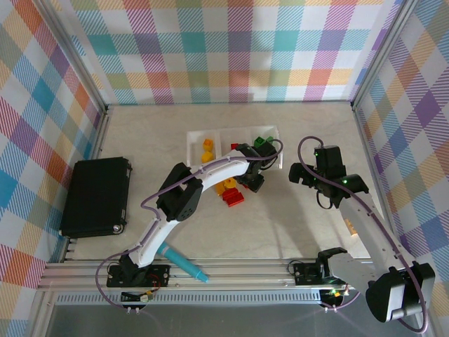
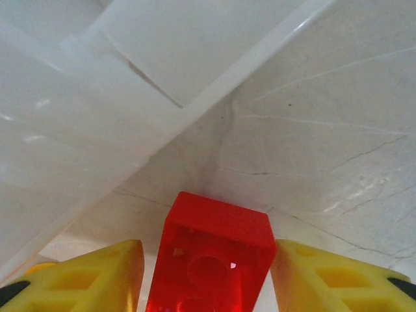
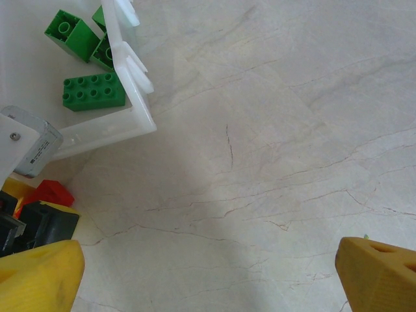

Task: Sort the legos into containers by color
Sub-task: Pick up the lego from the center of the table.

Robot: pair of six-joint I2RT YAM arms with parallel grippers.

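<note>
One red lego [image 2: 209, 257] sits between jaws of left end effector [image 2: 207, 270]

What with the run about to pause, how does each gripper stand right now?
Left gripper: jaws flank a red brick; they do not grip it yet.
Right gripper: open, holding nothing.

You have a large black box [image 1: 96, 196] lying flat at the left edge of the pale marbled table [image 1: 280, 225], near the plaid wall [image 1: 231, 49]. Your teal pen-like cylinder [image 1: 184, 264] lies slanted at the near edge, its tip over the metal rail [image 1: 238, 268]
</note>
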